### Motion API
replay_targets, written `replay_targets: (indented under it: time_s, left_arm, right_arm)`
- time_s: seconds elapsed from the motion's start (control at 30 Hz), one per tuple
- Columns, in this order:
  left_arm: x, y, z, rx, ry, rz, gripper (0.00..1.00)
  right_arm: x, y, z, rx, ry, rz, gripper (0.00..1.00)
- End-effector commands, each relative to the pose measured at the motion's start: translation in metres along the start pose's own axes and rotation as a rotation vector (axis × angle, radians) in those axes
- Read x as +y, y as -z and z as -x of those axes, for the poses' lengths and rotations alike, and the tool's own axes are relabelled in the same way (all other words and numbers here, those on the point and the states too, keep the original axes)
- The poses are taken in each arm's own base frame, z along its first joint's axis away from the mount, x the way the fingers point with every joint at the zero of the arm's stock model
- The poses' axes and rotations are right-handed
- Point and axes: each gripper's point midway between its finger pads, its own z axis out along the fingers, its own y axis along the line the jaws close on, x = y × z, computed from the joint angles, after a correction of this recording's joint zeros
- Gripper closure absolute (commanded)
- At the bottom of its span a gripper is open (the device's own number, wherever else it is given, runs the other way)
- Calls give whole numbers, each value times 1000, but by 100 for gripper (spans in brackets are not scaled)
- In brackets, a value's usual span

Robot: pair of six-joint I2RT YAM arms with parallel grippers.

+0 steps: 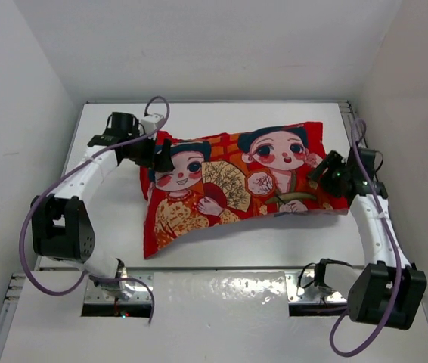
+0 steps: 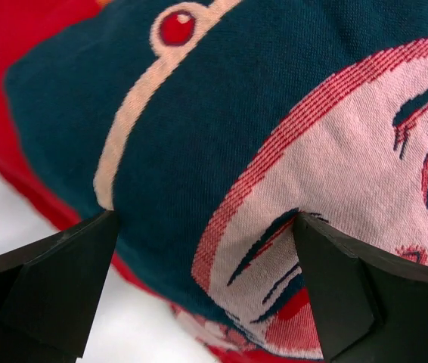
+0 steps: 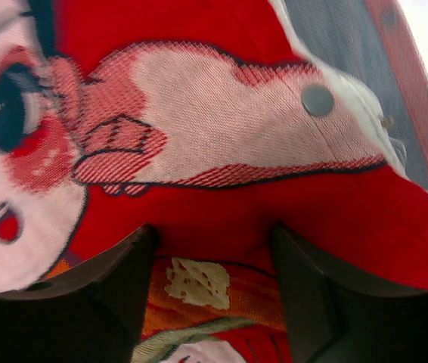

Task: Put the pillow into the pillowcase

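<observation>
The red-orange pillowcase [image 1: 237,181], printed with two cartoon children and a fan, lies puffed up across the middle of the table. The white pillow is hidden inside it. Only a thin white edge [image 3: 361,98] shows by a round snap [image 3: 317,99] at the case's right end. My left gripper [image 1: 161,159] is at the case's upper left corner, jaws wide open, with the dark blue hair print [image 2: 221,113] bulging between the fingers [image 2: 55,280]. My right gripper [image 1: 327,168] is open at the case's right end, its fingers [image 3: 116,287] pressed into the red fabric [image 3: 214,219].
The white table [image 1: 116,227] is enclosed by white walls on three sides. A metal rail [image 1: 221,291] with the arm bases runs along the near edge. Purple cables [image 1: 29,249] loop beside both arms.
</observation>
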Motion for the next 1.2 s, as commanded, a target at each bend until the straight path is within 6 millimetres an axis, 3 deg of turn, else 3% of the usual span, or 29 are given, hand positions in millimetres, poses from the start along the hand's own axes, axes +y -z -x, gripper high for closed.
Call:
replay_targets:
  time_s: [0.0,0.03,0.07,0.1,0.17,0.23,0.3,0.4,0.47,0.57,0.6,0.63,0.67,0.73,0.83,0.9,1.03,1.1,1.17]
  left_arm:
    - [-10,-7,27,-112,-50,-51,0]
    - [-9,-10,24,-107,-43,-51,0]
    - [-5,-16,16,-91,-31,-38,1]
    - [-1,-18,17,-102,-30,-22,2]
    - [8,-22,15,-90,-21,11,10]
    - [18,-20,18,-93,-17,46,14]
    - [36,-13,24,-99,-14,125,14]
    - [58,4,34,-125,10,211,12]
    - [72,15,36,-128,30,261,11]
    - [87,34,41,-138,42,325,9]
    - [88,40,47,-152,33,334,9]
    - [90,45,47,-156,37,341,8]
    - [88,48,48,-158,39,340,8]
    - [86,53,53,-171,42,330,8]
    - [78,55,55,-185,44,301,7]
    - [76,51,52,-181,48,286,7]
    - [72,41,45,-164,61,269,7]
    - [67,37,38,-159,72,261,7]
    - [63,34,30,-158,77,258,7]
  right_arm:
    - [-11,-10,-13,-8,-52,-31,43]
    - [-18,-14,-36,37,-55,-42,54]
    - [-17,-17,-45,50,-67,-33,69]
    - [-10,-18,-59,80,-47,-11,88]
    - [-9,-19,-84,124,-41,-8,100]
    - [4,-17,-108,166,3,34,100]
    - [30,-15,-115,174,51,124,100]
    - [51,-8,-107,187,59,184,100]
    - [51,-6,-91,166,45,183,94]
    - [48,6,-60,126,66,156,45]
    - [52,16,-50,120,81,144,34]
    - [41,20,-35,84,98,102,18]
    - [41,29,-13,34,95,88,13]
    - [34,39,2,1,94,53,3]
    - [38,43,35,-94,39,82,1]
    - [44,27,43,-79,-3,139,1]
    - [43,-12,36,17,-49,124,1]
    - [31,-32,28,38,-52,57,1]
    - [14,-39,31,37,-83,-1,1]
